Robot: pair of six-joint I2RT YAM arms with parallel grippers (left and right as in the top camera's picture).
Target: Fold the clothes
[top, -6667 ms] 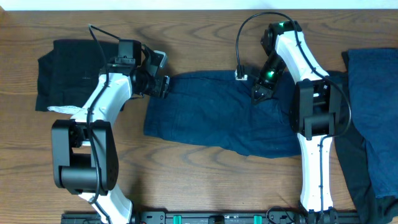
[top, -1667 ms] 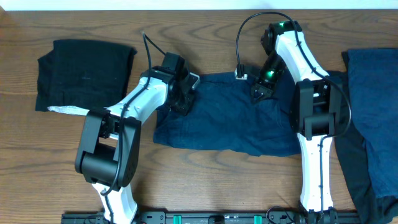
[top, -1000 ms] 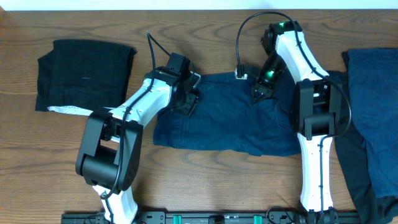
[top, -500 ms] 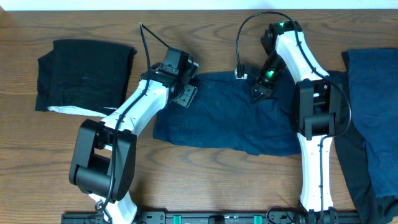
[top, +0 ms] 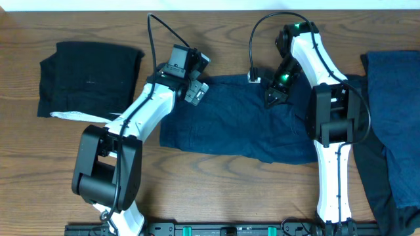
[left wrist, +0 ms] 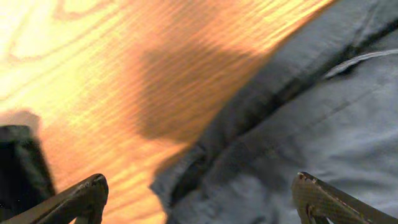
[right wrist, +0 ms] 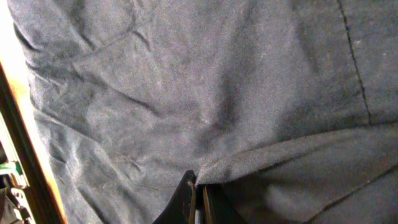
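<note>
**Left gripper** (top: 195,90): the jaws stand wide apart and hold nothing. In the wrist view the fingers (left wrist: 84,194) sit at the far edges of the picture, with only cloth and bare wood between them. A second ago the jaws were narrower and above the cloth. They have since spread and drawn back toward the garment's upper left corner.

**Finding:** this reads as a release, with the left side of the cloth now laid down and let go.

**Right gripper** (top: 272,98): unmoved over the same interval. It appears to be closed on a raised ridge of cloth (right wrist: 267,155) near the garment's top edge.

**Navy garment** (top: 230,128):
- It lies spread across the middle of the table (top: 216,190), between the two arms.
- Its left edge sits further in than it did some seconds ago, and a dark seam or hem (left wrist: 273,87) runs along that side.
- The surface is creased and the lower edge uneven.
- Judged only part folded, needing further folding.

**Other items:**
- A black garment (top: 88,78) lies flat and squared at far left, well apart, with a white strip at its lower edge.
- More blue and dark cloth (top: 394,111) is piled at far right, unfolded.
</note>
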